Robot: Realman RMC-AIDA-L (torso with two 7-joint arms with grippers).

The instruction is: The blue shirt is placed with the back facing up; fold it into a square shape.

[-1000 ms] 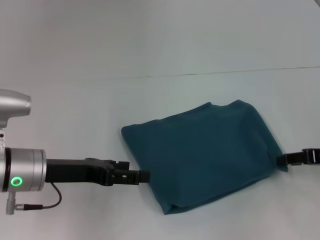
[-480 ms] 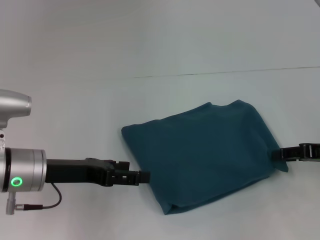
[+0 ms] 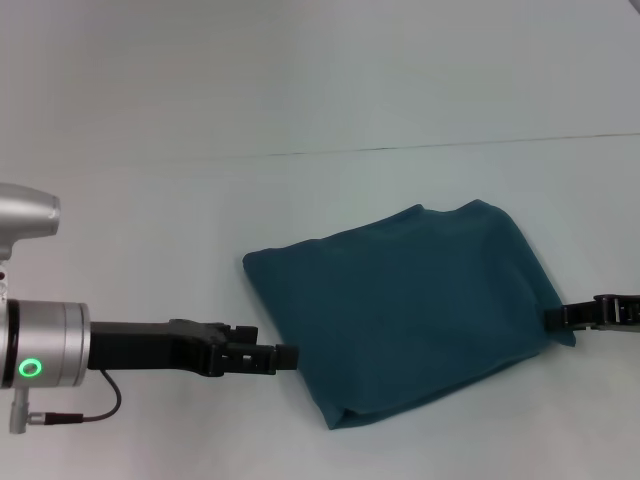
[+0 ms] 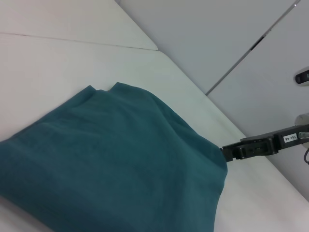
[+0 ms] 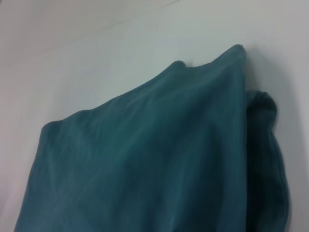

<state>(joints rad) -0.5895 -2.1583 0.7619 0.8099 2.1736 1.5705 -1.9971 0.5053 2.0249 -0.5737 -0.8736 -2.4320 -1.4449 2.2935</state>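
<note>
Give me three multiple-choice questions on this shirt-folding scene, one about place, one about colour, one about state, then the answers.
1. Where is the left gripper?
A. at the shirt's left edge
B. on top of the shirt
C. by the table's far edge

2. What colour is the blue shirt?
A. pale sky blue
B. dark teal-blue
C. white

3. How does the shirt lie on the table?
A. spread flat, sleeves out
B. hanging off the edge
C. folded into a compact block

Answers: A, its tip meets that edge; B, the cloth is plainly dark teal; C, no sleeves show, layered edges do.
</note>
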